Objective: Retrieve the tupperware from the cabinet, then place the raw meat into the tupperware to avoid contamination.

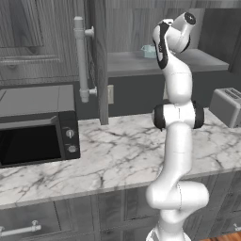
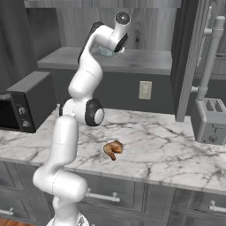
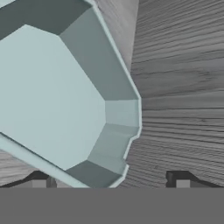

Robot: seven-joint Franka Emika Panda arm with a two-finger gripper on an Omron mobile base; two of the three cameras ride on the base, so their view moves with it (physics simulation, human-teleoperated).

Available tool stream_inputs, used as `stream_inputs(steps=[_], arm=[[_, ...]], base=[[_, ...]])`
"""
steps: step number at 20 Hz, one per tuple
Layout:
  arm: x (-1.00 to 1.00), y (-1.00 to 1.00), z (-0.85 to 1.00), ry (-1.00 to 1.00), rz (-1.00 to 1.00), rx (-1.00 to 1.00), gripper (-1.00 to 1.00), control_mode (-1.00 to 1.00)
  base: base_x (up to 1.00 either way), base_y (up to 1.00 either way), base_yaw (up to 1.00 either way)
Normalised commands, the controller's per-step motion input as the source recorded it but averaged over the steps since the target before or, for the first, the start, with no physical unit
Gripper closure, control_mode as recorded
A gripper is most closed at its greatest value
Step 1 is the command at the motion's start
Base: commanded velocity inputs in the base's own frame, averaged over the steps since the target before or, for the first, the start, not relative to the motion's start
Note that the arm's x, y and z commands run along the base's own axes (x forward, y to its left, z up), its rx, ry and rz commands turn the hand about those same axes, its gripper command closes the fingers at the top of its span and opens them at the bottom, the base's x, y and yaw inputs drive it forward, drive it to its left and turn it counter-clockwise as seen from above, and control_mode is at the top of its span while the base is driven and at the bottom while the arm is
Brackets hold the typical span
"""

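Marble-topped, the desk (image 2: 167, 150) runs beneath an opened cabinet (image 1: 96, 56), whose grey shelf (image 1: 188, 61) is exposed between the swung-out doors. Little of the task is judged done: the cabinet stands open, but the tupperware (image 1: 148, 51) is seen on the shelf, not yet lifted, and the raw meat (image 2: 113, 149) lies on the desk well below it, untouched. What is left, then, is the grasp, the carry down to the desk, and the loading of the meat into the container.

The gripper (image 3: 109, 183) is raised to shelf height with its jaws spread wide and nothing held between them. In the hand view the tupperware (image 3: 57, 96) is seen very close, its open mouth turned toward the camera (the pale floor and tapered walls are plainly read), lying from about 10 to 11 o'clock of the point between the fingertips. Its near rim corner reaches down between the two fingertips (image 3: 181, 181), closer to the left one, so the container is judged off-centre to the gripper. Whether any contact is made cannot be told.

In the right base view the container is largely hidden behind the hand.
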Motion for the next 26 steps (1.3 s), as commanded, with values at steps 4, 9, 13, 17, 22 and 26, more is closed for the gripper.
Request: stream_inputs(steps=[4, 9, 13, 17, 22, 26], arm=[[0.32, -0.02, -0.13, 0.03, 0.15, 0.02, -1.0, -1.0], [0.24, 0.0, -0.14, 0.09, 0.15, 0.02, -1.0, -1.0], [0.11, 0.22, -0.14, 0.18, 0.13, 0.03, -1.0, -1.0], [0.08, 0.38, -0.17, 0.18, 0.13, 0.0, 1.0, -1.0], [0.06, 0.4, -0.17, 0.15, 0.12, 0.0, 1.0, -1.0], [0.02, 0.34, -0.16, 0.13, 0.11, 0.0, 1.0, -1.0]], base=[[0.0, 0.0, 0.0], [0.0, 0.0, 0.0], [0.0, 0.0, 0.0], [0.0, 0.0, 0.0], [0.0, 0.0, 0.0], [0.0, 0.0, 0.0]])
